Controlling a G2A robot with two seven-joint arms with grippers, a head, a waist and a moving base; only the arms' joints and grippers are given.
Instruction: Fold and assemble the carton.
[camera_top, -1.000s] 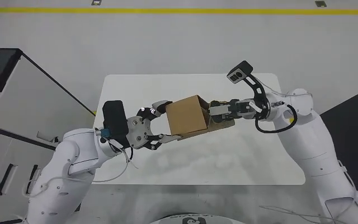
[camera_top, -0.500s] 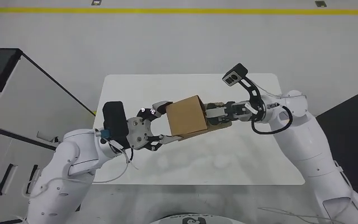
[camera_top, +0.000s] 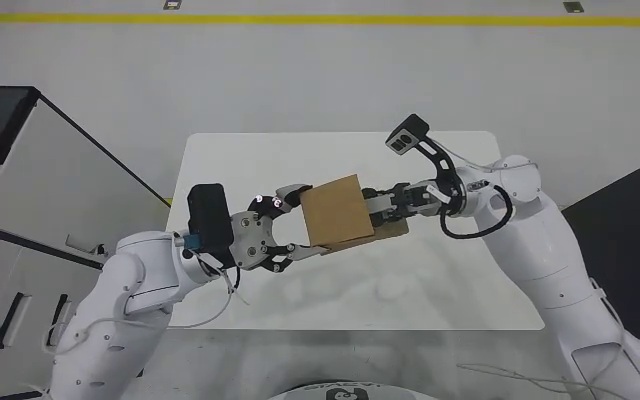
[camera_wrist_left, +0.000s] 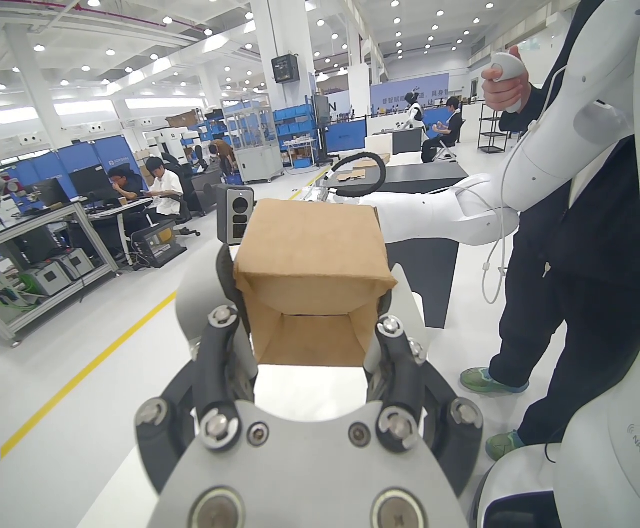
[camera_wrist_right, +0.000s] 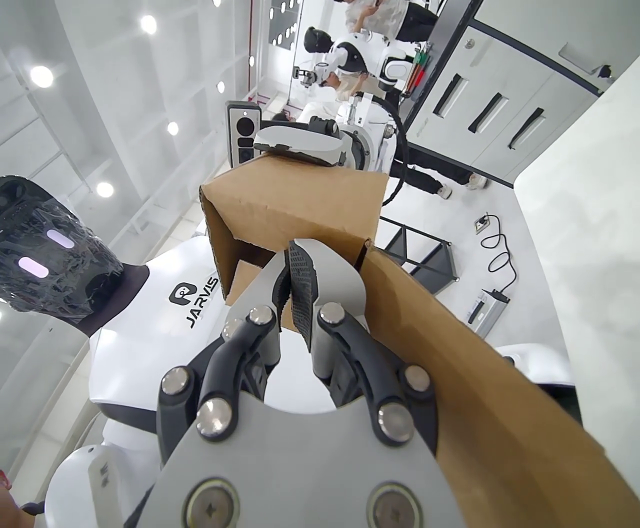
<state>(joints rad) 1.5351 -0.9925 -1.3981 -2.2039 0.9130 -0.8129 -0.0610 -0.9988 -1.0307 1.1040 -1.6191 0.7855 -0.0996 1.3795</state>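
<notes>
Left claw (camera_wrist_left: 312, 300) spread wide, clamping carton (camera_wrist_left: 310, 235); right claw (camera_wrist_right: 297, 255) pinched closed; both arms extended inward.

carton (camera_top: 338, 210) between left tool (camera_top: 299, 220), right tool (camera_top: 370, 205)

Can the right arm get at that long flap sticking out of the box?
Probably yes: the flap runs right beside the right gripper, with nothing between. The gripper is shut, though, so it would need to open first.

Carton (camera_wrist_right: 295, 205) — one side runs off-frame.
</notes>
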